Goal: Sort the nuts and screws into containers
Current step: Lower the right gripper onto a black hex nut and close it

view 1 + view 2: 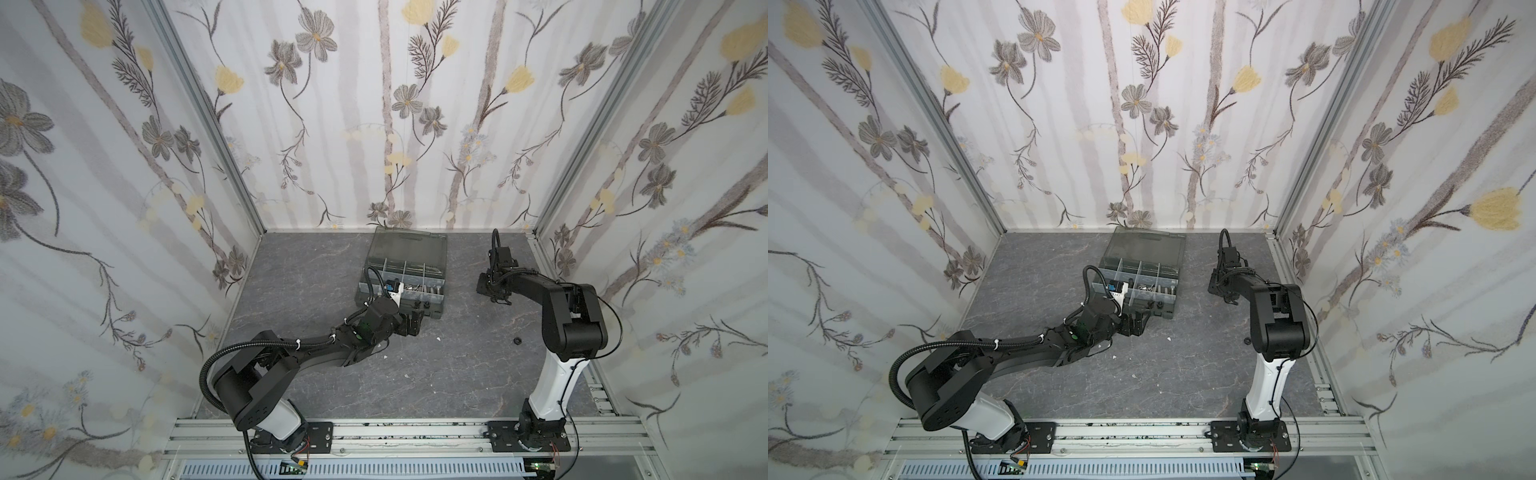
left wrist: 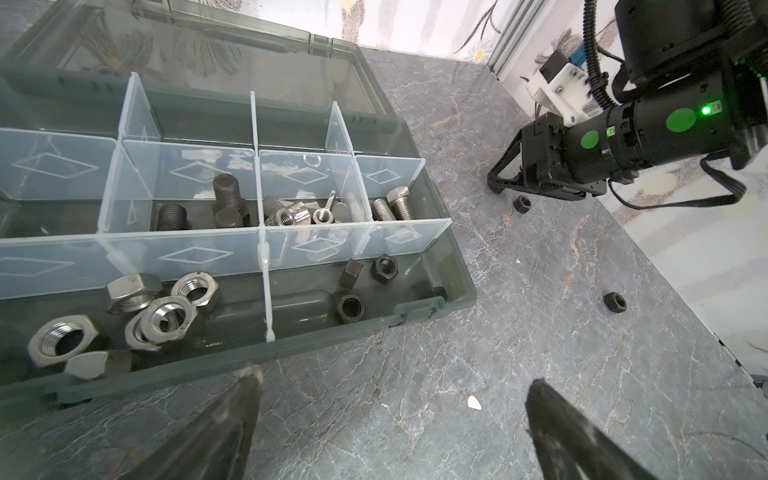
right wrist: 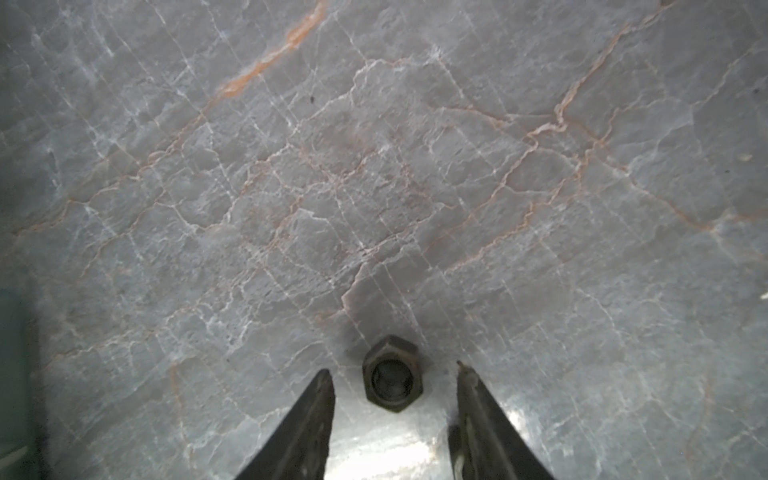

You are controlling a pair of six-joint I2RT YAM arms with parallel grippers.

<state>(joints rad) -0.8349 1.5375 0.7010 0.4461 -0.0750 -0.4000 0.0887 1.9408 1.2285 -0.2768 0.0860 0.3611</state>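
Note:
The containers are compartments of one grey-green case (image 1: 436,309) (image 1: 1173,309) (image 2: 453,291) with its lid open. Inside lie silver nuts (image 2: 166,316), black nuts (image 2: 353,307), black screws (image 2: 226,195), silver screws (image 2: 399,203) and wing nuts (image 2: 322,214). My left gripper (image 1: 415,324) (image 1: 1138,324) (image 2: 395,380) hovers open and empty just in front of the case. My right gripper (image 1: 498,300) (image 1: 1229,300) (image 3: 395,370) points down at the table, open. A black nut (image 3: 392,374) (image 2: 521,203) lies flat between its fingertips with a gap on each side.
A second loose black nut (image 1: 516,340) (image 1: 1246,340) (image 2: 615,301) lies on the grey marbled table beside the right arm. Small white flecks (image 1: 437,338) (image 2: 473,402) dot the table in front of the case. Flowered walls close in the back and both sides.

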